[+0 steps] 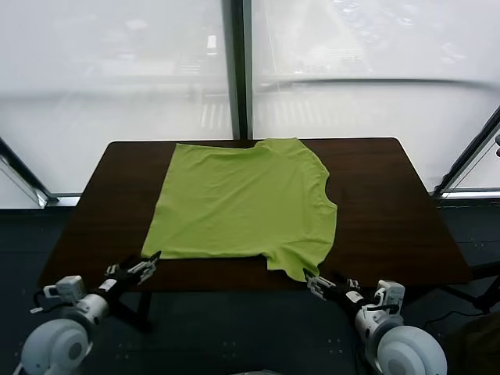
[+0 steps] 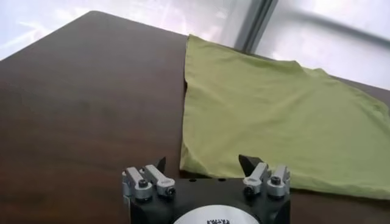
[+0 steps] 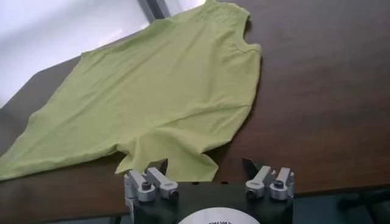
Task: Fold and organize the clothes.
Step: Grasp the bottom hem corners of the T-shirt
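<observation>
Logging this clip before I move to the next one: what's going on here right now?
A lime-green T-shirt lies spread flat and unfolded on a dark brown table. Neither arm is touching it. The left tool is open at the table's near edge, just short of the shirt's near left corner. The right tool is also open, just off the near sleeve. No fold has been made yet.
</observation>
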